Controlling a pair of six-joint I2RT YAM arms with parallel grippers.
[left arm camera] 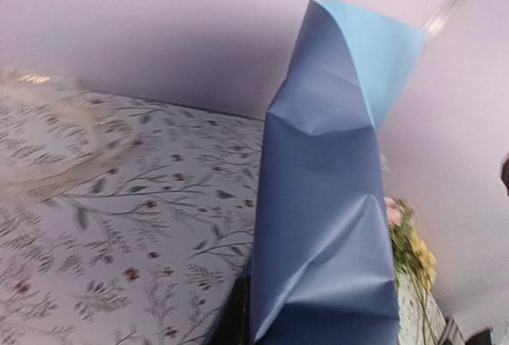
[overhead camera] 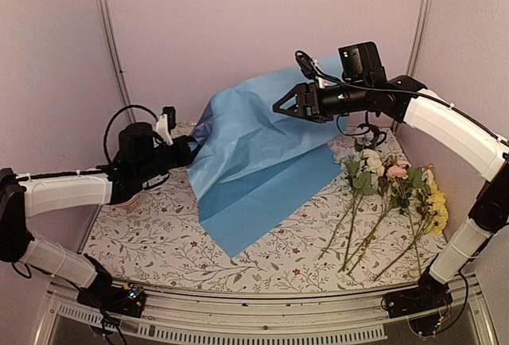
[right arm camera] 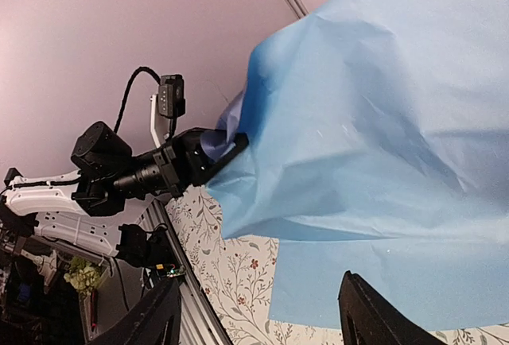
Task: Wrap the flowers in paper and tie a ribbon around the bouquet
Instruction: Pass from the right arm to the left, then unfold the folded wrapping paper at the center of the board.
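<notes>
Currently listed: paper (overhead camera: 254, 154), thin blue sheet, mid-bench toward 12 o'clock, its 9 o'clock edge raised, the lower part draped onto the bench (overhead camera: 159, 242). Handling, by judgement: light, floppy, quick to crease, liable to tear or slip under pull; best taken at an edge or corner. Holding it: left end effector (overhead camera: 189, 152), clamped on that 9 o'clock edge. Standing by: right end effector (overhead camera: 285, 108), jaws apart, gripping nothing, before the sheet's upper fold. Also present: flowers (overhead camera: 390, 202), loose at 3 o'clock, unwrapped.
</notes>
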